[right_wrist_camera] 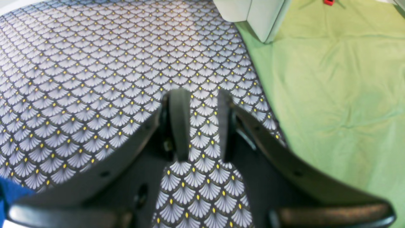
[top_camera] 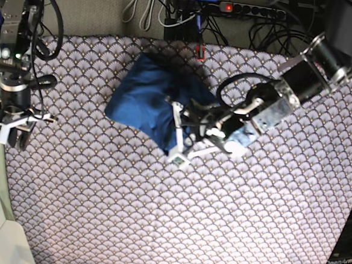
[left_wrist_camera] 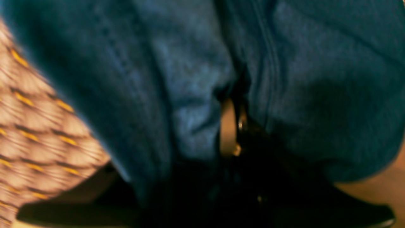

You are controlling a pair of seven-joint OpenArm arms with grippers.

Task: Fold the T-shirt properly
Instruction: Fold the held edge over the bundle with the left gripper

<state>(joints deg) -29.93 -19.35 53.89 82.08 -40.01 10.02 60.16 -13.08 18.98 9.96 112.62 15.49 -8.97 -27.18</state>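
The T-shirt is a crumpled blue heap in the middle of the back half of the table in the base view. My left gripper is at its near right edge, shut on a fold of the fabric. Blue cloth fills the left wrist view and bunches between the left gripper's dark fingers. My right gripper hangs at the table's left edge, well away from the shirt. In the right wrist view it is open, with only patterned cloth between its fingers.
The scallop-patterned table cloth covers the whole table. A green sheet lies beyond the table's left edge, with a white box on it. A power strip and cables run along the back.
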